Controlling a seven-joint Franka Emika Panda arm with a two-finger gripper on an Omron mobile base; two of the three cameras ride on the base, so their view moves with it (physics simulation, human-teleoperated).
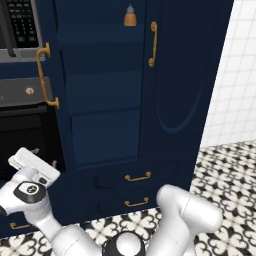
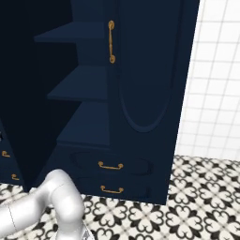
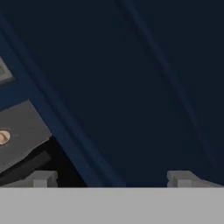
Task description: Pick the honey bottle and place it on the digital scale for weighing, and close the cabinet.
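Grey-tipped claw (image 3: 113, 178) standing wide open, gripping nothing, facing the navy cabinet (image 1: 165, 75) up close | left door (image 1: 52, 75) hanging open, likely for reaching inside | orange grey-capped bottle (image 1: 130, 16) sitting on a high shelf (image 1: 100, 32), not the honey | honey bottle, scale: cannot tell where

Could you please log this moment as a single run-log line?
gripper: open, empty, facing left cabinet door | cabinet: left door open, right door shut | orange bottle: upper shelf
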